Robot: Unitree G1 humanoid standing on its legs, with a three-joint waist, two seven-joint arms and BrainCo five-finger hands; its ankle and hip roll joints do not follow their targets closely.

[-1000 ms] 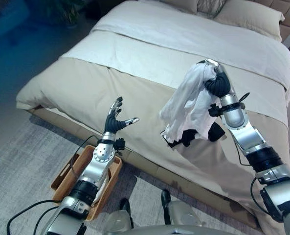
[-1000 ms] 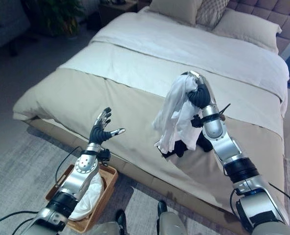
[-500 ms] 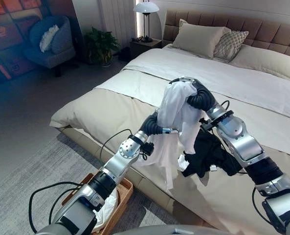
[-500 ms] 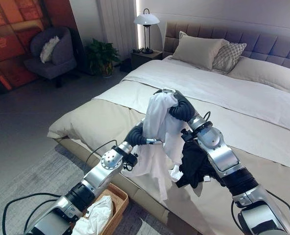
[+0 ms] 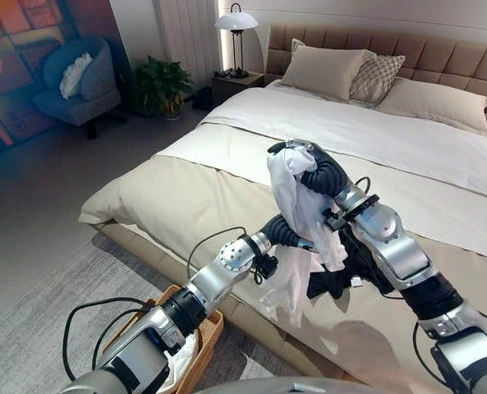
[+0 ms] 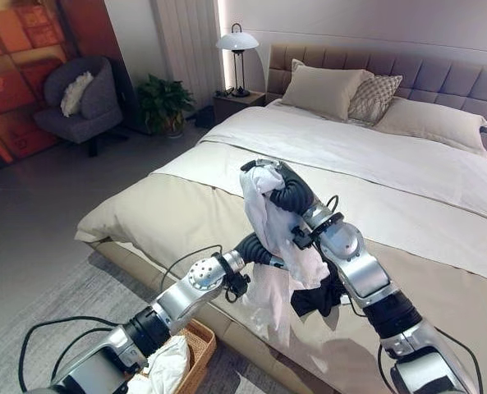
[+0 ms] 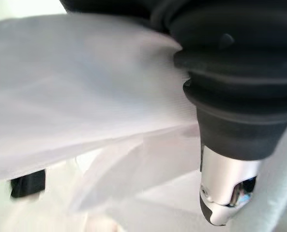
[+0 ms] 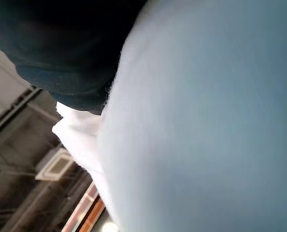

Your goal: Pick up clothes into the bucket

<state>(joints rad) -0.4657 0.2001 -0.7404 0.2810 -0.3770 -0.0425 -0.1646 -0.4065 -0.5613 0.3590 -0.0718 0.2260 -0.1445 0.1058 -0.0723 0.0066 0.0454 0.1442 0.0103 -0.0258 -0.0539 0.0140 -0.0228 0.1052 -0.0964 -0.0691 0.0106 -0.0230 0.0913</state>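
Clothes: a white garment [image 5: 296,197] hangs mid-frame above the near edge of the bed [image 5: 186,189], with a black garment [image 5: 342,275] bunched below and right of it against the right forearm.

Largest item: the bed runs from centre to upper right of the frame, beige cover in front, white sheet and pillows [image 5: 325,70] behind. An armchair [image 5: 79,78], a plant [image 5: 163,82] and a lamp [image 5: 235,20] stand along the upper left.

Wicker bucket [image 5: 202,328]: on the floor at lower left of the frame, beside the bed foot, with white cloth already inside [image 6: 165,365].

Right robot hand [image 5: 313,168]: raised at centre, closed over the top of the white garment, which drapes downward from it. The garment's long axis is near vertical.

Left robot hand [image 5: 280,231]: reaches in from lower left and meets the hanging white cloth at mid-height. Its fingers are buried behind the fabric; whether they are closed cannot be determined.

Judgement: the bucket lies down and to the left of the held clothes, under the left arm. The left robot hand is the nearer to it; the coming move likely carries the load leftward and down.
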